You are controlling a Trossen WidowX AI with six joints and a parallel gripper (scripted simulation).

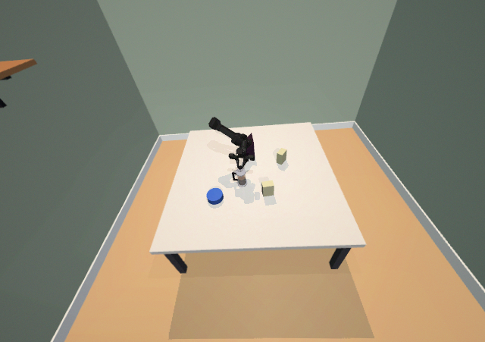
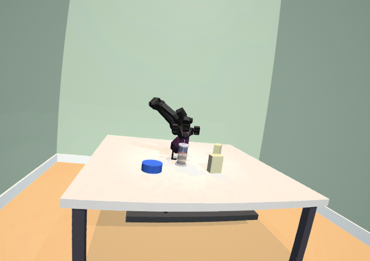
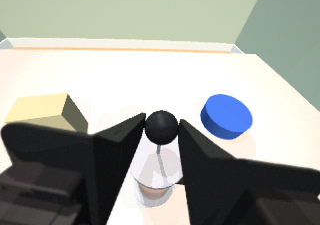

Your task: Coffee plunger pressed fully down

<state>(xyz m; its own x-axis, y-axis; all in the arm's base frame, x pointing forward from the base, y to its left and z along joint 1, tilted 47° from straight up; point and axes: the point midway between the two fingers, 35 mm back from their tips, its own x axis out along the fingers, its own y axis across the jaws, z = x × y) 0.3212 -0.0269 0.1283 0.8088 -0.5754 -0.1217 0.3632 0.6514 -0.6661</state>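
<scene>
white table [image 1: 297, 221] with press [image 2: 181, 155], blocks, disc

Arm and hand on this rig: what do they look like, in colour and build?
The arm is matte black, built of chunky, blocky links, with a dark purple part near its base. The hand has two broad, flat black fingers tapering to wedge-like tips. No cables or markings show.

Matte black jointed arm [image 2: 167, 111], blocky segments, apparently dark purple base [image 2: 176, 143], flat wedge-shaped black jaws
</scene>
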